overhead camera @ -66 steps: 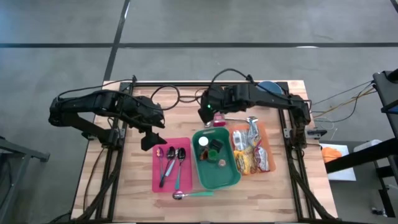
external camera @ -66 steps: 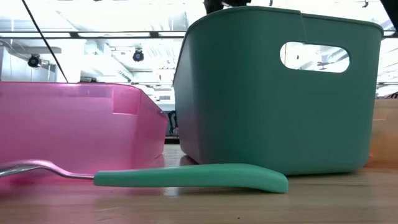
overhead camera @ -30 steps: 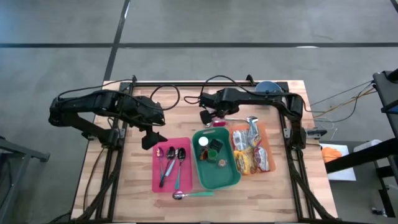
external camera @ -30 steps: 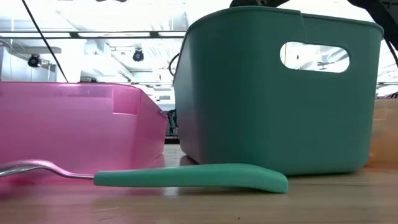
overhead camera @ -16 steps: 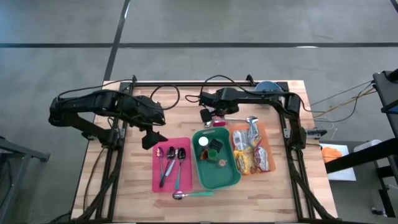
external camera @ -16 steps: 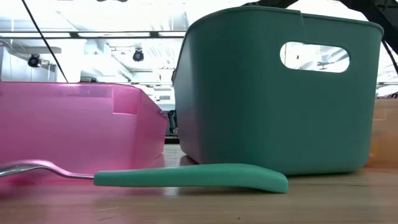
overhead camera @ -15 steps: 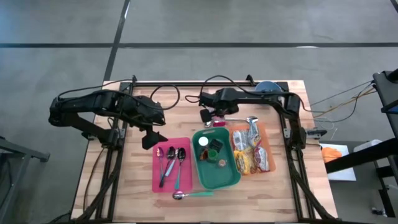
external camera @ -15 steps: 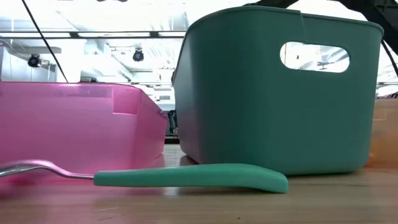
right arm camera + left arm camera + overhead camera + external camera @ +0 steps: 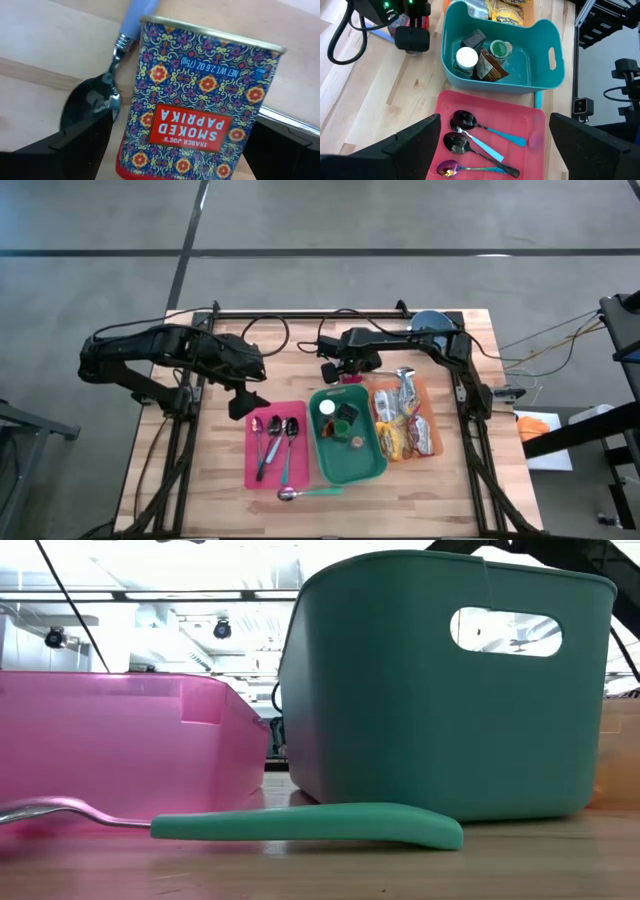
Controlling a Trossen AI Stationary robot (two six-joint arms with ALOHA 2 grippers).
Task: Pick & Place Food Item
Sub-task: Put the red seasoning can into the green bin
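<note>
Behind the green bin (image 9: 347,435), on the bare worktop (image 9: 290,360), the paprika tin (image 9: 200,102) lies beside a spoon (image 9: 100,95). Right gripper (image 9: 342,370) hangs above it, jaws spread wide either side. Best to centre on the tin's flat sides, clear of the spoon, and sink low before closing. Left gripper (image 9: 492,142) waits, jaws spread, over the pink tray (image 9: 530,125).
</note>
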